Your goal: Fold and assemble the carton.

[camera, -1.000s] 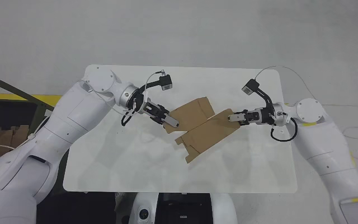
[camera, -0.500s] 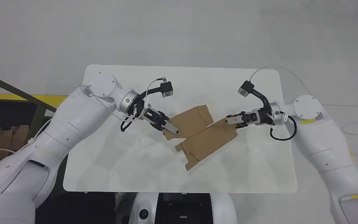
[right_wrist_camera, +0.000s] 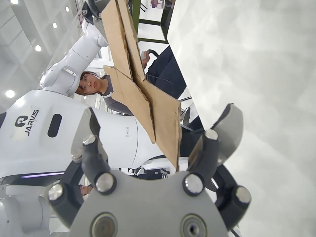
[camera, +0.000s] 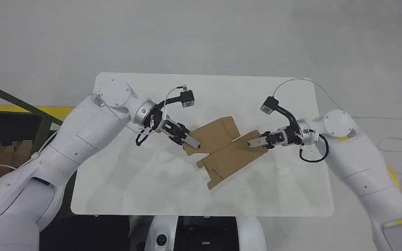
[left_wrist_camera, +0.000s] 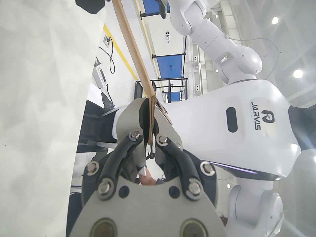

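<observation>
The flattened brown carton (camera: pixel 223 147) hangs well above the middle of the white table (camera: pixel 125 188). My left gripper (camera: pixel 192 144) is shut on the carton's left edge; in the left wrist view the gripper (left_wrist_camera: pixel 149 124) pinches the thin cardboard (left_wrist_camera: pixel 128 33) between both pads. My right gripper (camera: pixel 253 142) is at the carton's right flap. In the right wrist view that gripper (right_wrist_camera: pixel 160 124) stands open, its fingers (right_wrist_camera: pixel 91 124) wide apart, with the flap of the cardboard (right_wrist_camera: pixel 148 94) reaching in between them, apart from both.
The table's near half and both sides around the carton are bare. The front table edge (camera: pixel 201 215) lies close below the carton's lower corner. A cable (camera: pixel 295 81) loops above the right wrist.
My right gripper has moved left and toward the front, further onto the carton's right flap. The carton has shifted slightly with it. The left gripper keeps its hold.
</observation>
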Available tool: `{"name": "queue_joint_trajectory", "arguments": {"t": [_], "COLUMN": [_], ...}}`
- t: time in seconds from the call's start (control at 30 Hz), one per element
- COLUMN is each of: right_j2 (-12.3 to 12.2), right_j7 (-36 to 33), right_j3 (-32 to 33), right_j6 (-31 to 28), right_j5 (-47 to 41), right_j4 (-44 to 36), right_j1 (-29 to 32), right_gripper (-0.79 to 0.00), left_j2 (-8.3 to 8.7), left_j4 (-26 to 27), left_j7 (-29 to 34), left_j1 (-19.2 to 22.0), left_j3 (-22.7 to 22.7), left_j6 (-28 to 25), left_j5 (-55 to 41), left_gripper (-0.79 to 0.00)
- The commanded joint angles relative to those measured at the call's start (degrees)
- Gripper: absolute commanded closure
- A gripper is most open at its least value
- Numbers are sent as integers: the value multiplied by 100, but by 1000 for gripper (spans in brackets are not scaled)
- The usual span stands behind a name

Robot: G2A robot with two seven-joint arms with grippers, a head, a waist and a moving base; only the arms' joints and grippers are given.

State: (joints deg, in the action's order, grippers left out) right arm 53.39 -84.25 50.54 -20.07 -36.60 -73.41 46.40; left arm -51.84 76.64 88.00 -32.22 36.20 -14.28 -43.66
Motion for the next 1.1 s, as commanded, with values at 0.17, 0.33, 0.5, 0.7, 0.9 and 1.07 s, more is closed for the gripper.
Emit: {"name": "queue_joint_trajectory", "arguments": {"t": [0.17, 0.33, 0.5, 0.7, 0.9, 1.07], "right_j2": [-79, -125, -160, -180, -204, -223], "right_j7": [28, 51, 60, 22, 9, -26], "right_j3": [-68, -138, -215, -317, -345, -279], "right_j6": [-28, -51, -60, -22, -9, 27], "right_j5": [-73, -89, -168, -299, -457, -662], "right_j4": [-94, -133, -164, -148, -168, 9], "right_j1": [-32, -63, -92, -129, -137, -101], "right_gripper": [-314, -262, -139, 0, 0, 0], "left_j2": [-9, -16, -20, -30, -55, -65], "left_j4": [-80, -103, -136, -167, -266, -304], "left_j7": [0, 0, 0, 0, 0, -94], "left_j1": [38, 68, 99, 112, 68, -25], "left_j3": [-60, -98, -122, -132, -35, 167], "left_j6": [-11, -12, -10, -66, -186, -294], "left_j5": [-25, -30, -35, -48, -304, -451], "left_gripper": [0, 0, 0, -277, -785, -785]}}
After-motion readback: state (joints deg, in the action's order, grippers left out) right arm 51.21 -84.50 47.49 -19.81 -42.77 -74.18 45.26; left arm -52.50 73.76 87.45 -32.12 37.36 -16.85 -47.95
